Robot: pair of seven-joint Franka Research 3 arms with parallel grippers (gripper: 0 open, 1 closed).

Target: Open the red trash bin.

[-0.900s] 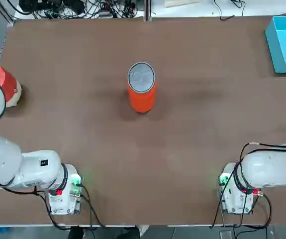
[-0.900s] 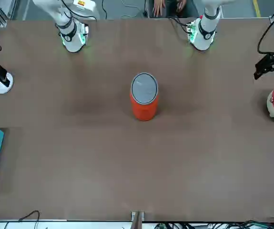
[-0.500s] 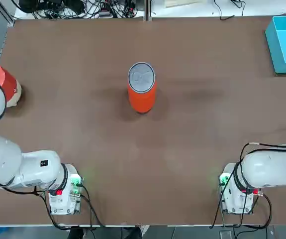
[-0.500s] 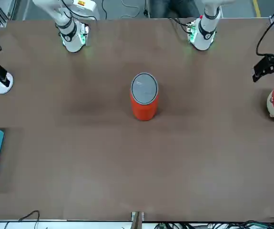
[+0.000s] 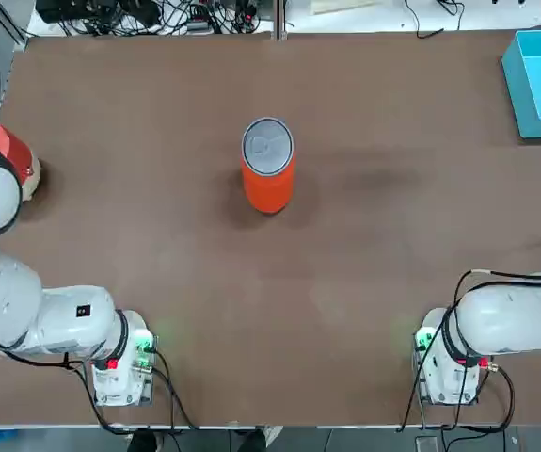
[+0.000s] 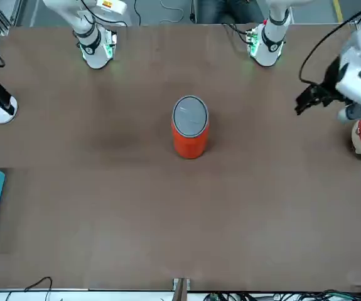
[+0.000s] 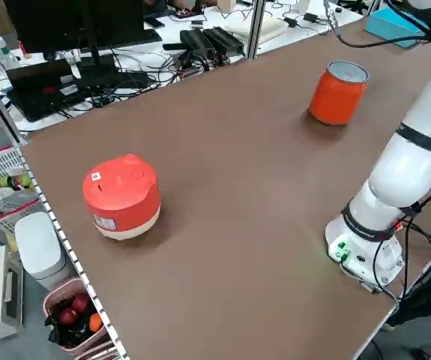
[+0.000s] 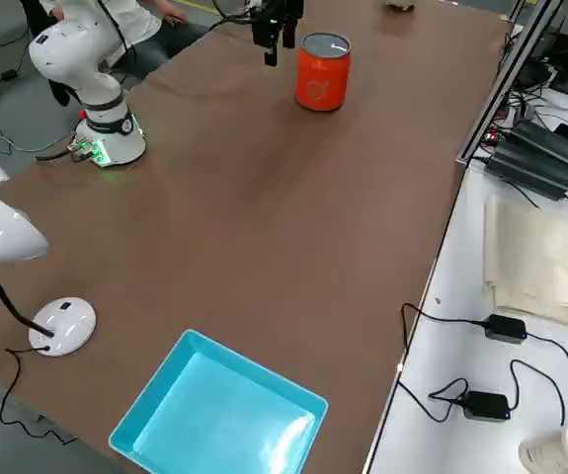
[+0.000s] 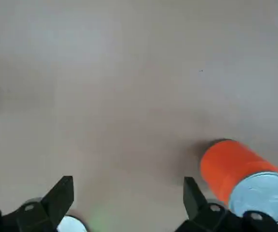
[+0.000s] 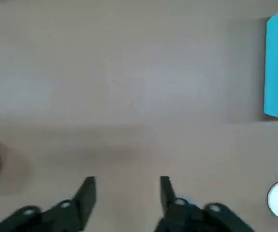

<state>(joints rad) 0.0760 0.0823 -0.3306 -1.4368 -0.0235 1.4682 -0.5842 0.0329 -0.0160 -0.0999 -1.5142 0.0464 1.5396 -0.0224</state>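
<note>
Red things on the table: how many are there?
2. The red trash bin stands upright mid-table, lid shut; a red-and-white rounded object sits near the table's edge on the robot's left. None seems hidden.

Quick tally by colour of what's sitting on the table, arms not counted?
Orange-red: 1, the red trash bin, lid shut
Red and cream: 1, rounded pot
Cyan: 1, box
White: 1, round-based lamp
Total: 4

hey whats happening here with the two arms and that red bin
Nothing is gripped yet. The red trash bin stands upright mid-table with its grey lid shut. The left gripper is open, in the air off to the robot's left of the bin, near a red-and-white rounded object. The right gripper is open at its table edge.
</note>
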